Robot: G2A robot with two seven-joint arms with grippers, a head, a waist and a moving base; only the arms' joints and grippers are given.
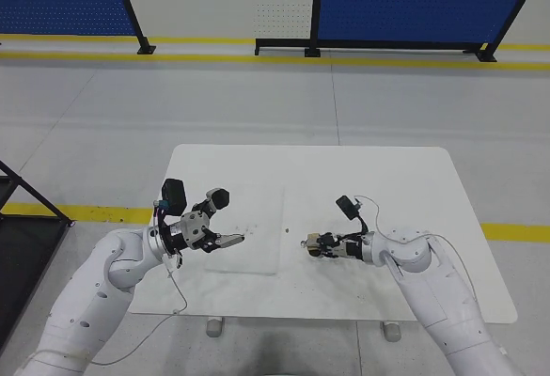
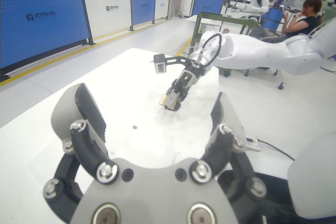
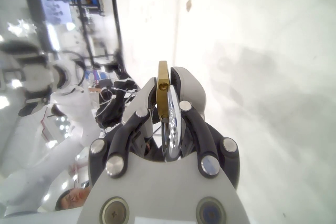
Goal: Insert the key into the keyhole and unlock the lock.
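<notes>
The lock [image 3: 162, 93] is a small brass padlock with a flat, squared body and a bright chrome shackle [image 3: 172, 128] that curves back toward the wrist. The right gripper [image 3: 164, 75] has it pinched by its two broad faces, narrow edge outward. In the top view it hangs just over the table [image 1: 416, 179], a little toward 7 o'clock from the table's middle. The left gripper [image 1: 226, 241] is at 9 o'clock from the lock, well apart and pointing at it, its fingers spread wide with nothing between them. A thin white mat [image 1: 256, 258] lies under the left gripper; its straight edge ends short of the lock. A small brown speck [image 1: 285, 229] sits at 10 o'clock from the lock, just off that edge. The near table edge is close at 6 o'clock and the far edge is well apart at 12, with broad white surface toward 3. The tabletop is smooth and matte with rounded corners. The fingers are grey shells with black ribbed pads [image 2: 90, 112], joined by black links and silver screws.
</notes>
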